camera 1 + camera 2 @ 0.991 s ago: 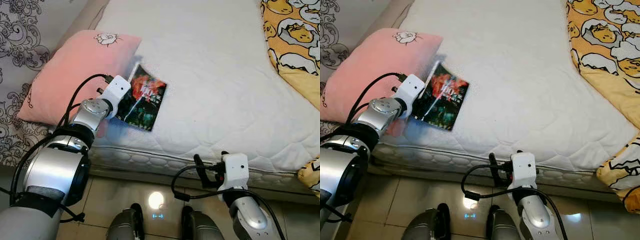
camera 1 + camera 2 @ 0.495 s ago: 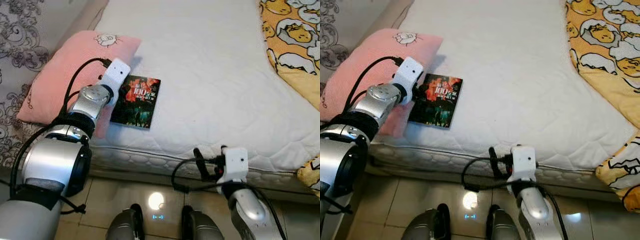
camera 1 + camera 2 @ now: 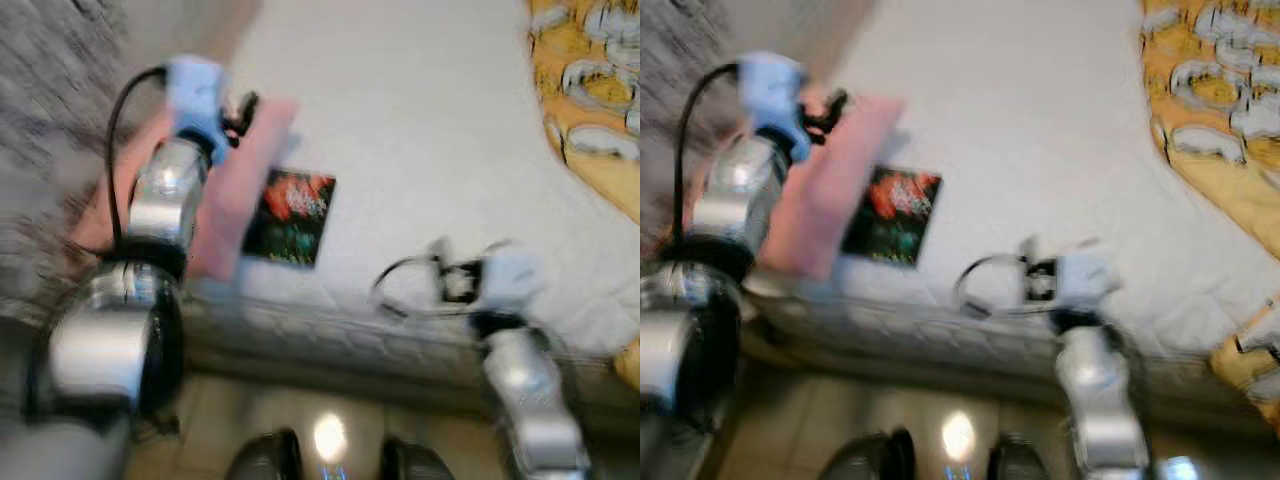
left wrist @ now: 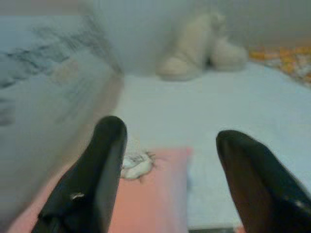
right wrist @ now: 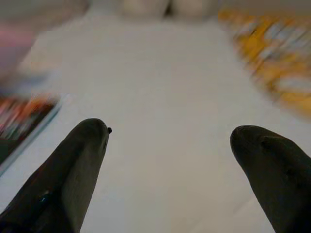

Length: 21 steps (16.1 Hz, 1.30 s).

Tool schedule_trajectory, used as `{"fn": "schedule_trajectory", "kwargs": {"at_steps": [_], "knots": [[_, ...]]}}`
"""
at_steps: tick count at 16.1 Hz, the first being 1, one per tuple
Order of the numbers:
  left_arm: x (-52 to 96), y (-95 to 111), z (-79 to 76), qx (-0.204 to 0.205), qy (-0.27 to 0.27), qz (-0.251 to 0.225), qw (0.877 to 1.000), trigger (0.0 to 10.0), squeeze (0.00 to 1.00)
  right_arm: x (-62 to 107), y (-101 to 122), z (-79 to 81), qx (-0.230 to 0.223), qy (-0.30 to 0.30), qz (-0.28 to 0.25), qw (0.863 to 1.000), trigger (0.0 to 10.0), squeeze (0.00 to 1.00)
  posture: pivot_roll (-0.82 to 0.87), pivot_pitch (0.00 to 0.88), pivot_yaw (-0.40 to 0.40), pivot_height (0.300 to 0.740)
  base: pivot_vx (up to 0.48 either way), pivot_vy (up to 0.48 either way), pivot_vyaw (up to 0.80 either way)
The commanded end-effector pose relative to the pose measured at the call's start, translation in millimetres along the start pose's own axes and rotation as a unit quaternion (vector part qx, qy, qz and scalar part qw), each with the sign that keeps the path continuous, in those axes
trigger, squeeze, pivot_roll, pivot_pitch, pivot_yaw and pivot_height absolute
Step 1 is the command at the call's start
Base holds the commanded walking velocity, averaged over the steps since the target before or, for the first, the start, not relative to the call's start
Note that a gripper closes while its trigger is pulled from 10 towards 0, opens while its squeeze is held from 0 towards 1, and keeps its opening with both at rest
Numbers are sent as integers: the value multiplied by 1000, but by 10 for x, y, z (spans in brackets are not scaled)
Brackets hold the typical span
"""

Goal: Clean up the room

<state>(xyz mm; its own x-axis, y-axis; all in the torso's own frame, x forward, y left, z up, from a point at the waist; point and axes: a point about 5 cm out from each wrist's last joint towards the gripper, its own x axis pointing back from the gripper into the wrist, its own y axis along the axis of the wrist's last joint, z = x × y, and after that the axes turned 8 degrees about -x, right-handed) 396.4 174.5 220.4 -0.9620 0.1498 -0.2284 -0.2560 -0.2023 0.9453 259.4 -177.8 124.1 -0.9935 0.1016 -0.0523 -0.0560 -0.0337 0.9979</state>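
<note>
Drawing back from the book (image 3: 291,216) comes next, we judge: it lies flat on the mattress (image 3: 420,130) between our 2 grippers, long axis running away from us. Our left gripper (image 4: 167,170), spread wide and empty over the pink pillow (image 4: 150,194), looks nearer; our right gripper (image 5: 170,160) is equally wide.

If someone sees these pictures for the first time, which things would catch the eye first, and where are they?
The eye goes first to the dark book with a red cover, lying flat on the white mattress beside the pink pillow on the robot's left. The left end effector is raised over that pillow with its fingers apart. The yellow patterned blanket lies along the right side of the bed.
</note>
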Motion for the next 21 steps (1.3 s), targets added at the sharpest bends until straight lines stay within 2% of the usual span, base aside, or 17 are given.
{"fn": "schedule_trajectory", "kwargs": {"at_steps": [1,2,3,5,7,8,9,10,12,13,14,21], "knots": [[206,-252,-148,27,18,36,999,10000,1000,-20,-25,-42,-6,-3,2,1000,10000,1000,-66,0,62,740,0,0,0],[441,-377,-360,29,15,40,999,10000,1000,-61,-18,-84,-28,-3,-6,1000,10000,1000,-35,0,45,740,0,0,0],[597,-461,-548,38,1,52,998,10000,1000,-111,-46,-109,-44,0,-13,999,10000,1000,-7,0,29,740,0,0,0],[757,-484,-655,27,-23,61,998,10000,1000,-197,-47,-113,-42,-17,-30,999,10000,1000,11,0,25,740,0,0,0],[808,-548,-693,28,-35,80,996,10000,1000,-227,-59,-88,-45,-29,-34,998,10000,1000,8,0,35,740,0,0,0],[785,-506,-712,14,-43,74,996,10000,1000,-241,-86,-50,-43,-17,-30,998,10000,1000,5,0,38,740,0,0,0],[776,-503,-727,10,-50,74,996,10000,1000,-261,-133,-25,-16,-7,-19,1000,10000,1000,1,0,36,740,0,0,0],[769,-508,-744,15,-58,74,995,10000,0,-276,-184,-20,3,-4,-1,1000,10000,0,-8,0,28,740,0,0,0],[772,-567,-754,30,-54,91,994,10000,0,-273,-232,-47,-2,-3,10,1000,10000,0,-14,0,15,740,0,0,-644],[788,-604,-762,57,-45,103,992,10000,0,-277,-233,-79,1,-5,11,1000,10000,0,-18,0,12,740,424,0,-594],[824,-650,-781,65,-44,111,991,10000,0,-282,-231,-89,8,1,11,1000,10000,0,-20,0,11,740,420,0,-606],[865,-672,-870,80,-54,109,989,10000,0,-342,-261,-16,5,29,17,999,10000,0,-1,0,-17,740,420,0,-596]]}}
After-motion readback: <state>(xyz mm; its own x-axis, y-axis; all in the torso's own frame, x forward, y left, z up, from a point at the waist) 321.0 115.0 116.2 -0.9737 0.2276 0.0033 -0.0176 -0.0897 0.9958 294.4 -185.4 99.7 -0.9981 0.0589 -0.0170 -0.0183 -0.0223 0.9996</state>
